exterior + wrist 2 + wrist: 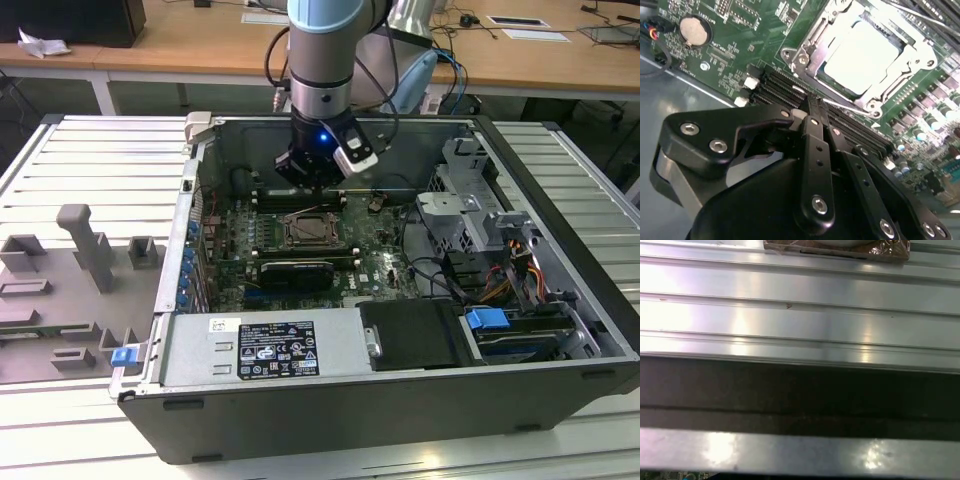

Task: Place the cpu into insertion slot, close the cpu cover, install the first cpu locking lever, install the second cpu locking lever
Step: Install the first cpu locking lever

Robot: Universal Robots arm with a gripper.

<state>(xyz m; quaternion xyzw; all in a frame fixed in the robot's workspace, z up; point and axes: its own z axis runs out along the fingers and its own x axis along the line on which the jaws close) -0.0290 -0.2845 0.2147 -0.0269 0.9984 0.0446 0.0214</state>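
- Claw (812, 107) looks pinched shut with nothing between the fingers in the second wrist view; we see the tips together, low over the black memory slots (785, 87).
- We judge step one done: the cpu (862, 55) sits in the insertion slot (805, 65), pale top showing.
- The cpu cover (920, 52) appears down around the chip, though we can't confirm it is fully latched.
- A thin locking lever (847, 106) runs along the socket's near edge, just beyond the claw tips; levers likely left.
- Exterior view: claw (318, 185) hangs just behind the socket (308, 230).
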